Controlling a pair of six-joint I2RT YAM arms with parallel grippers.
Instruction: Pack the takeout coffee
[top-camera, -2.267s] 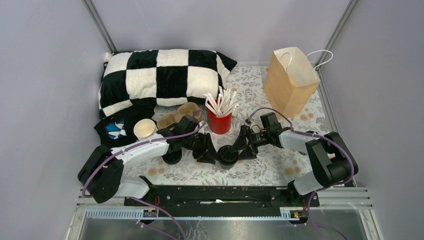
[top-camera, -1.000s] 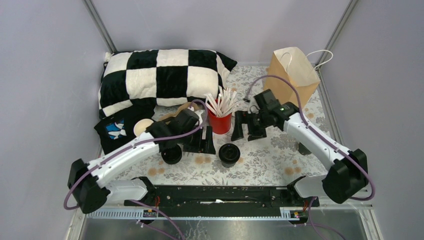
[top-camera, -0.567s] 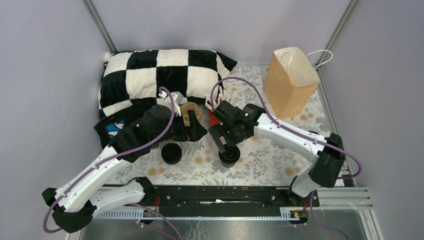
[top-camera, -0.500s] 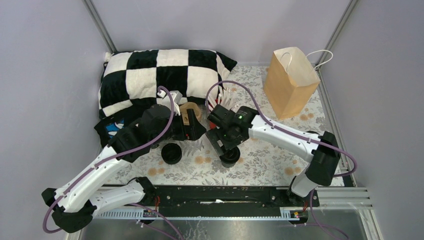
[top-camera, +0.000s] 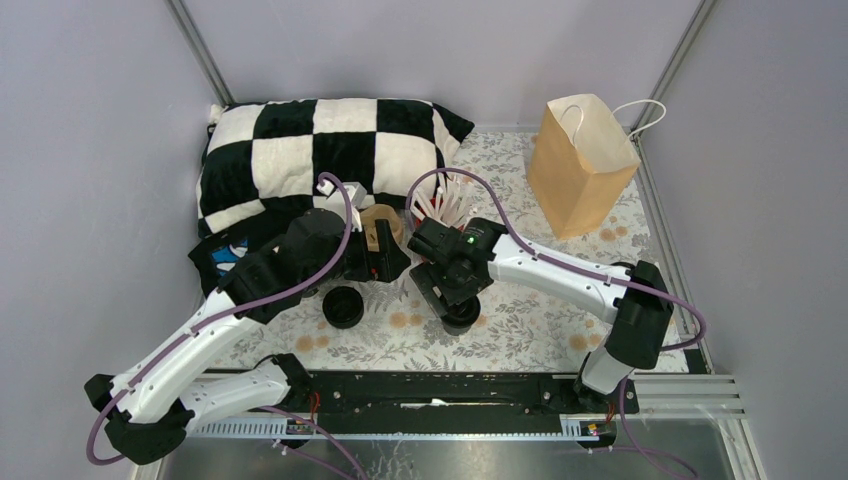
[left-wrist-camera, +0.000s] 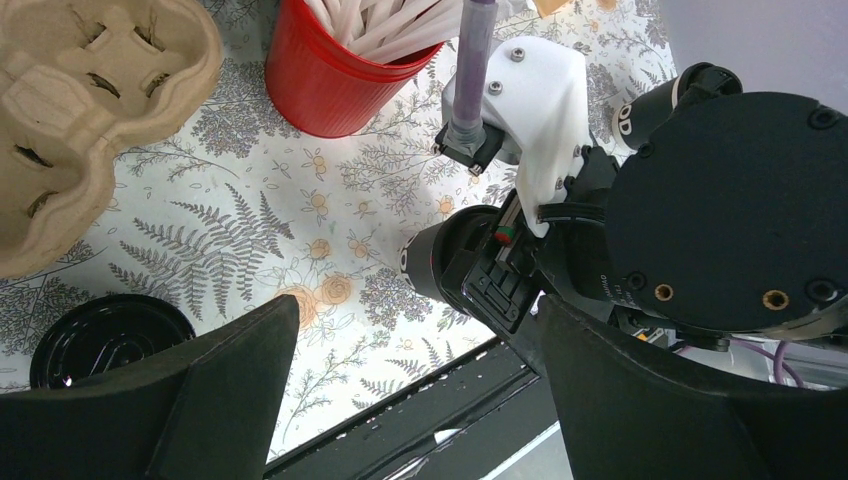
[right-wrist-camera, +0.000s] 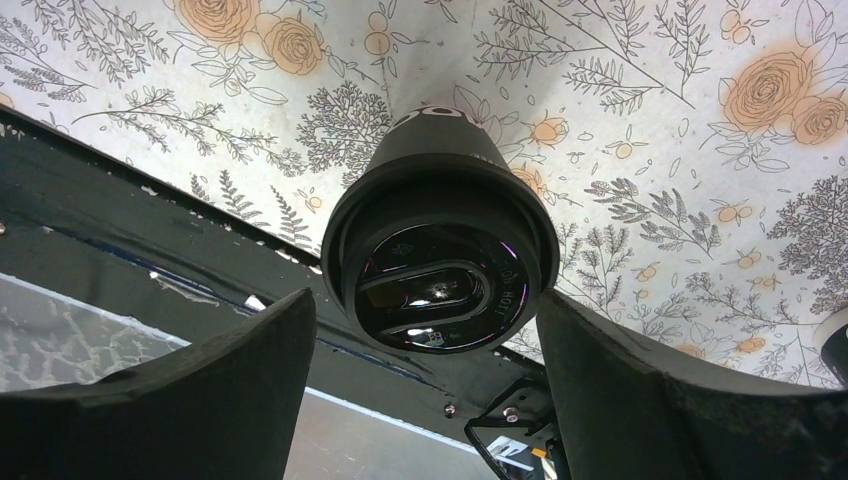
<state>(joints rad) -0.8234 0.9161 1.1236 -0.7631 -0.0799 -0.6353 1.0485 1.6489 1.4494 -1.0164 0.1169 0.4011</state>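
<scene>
Over the floral table, right jaws wide open astride a lidded cup, left jaws wide open, empty.

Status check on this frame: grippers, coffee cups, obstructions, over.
Right gripper open, jaws flanking one lidded cup. Left gripper open, empty; second lidded cup untouched on table. No obstruction seen.

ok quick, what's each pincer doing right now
left pincer: open, holding nothing
right pincer: open, one finger on each side of the lidded coffee cup, not shut on it
</scene>
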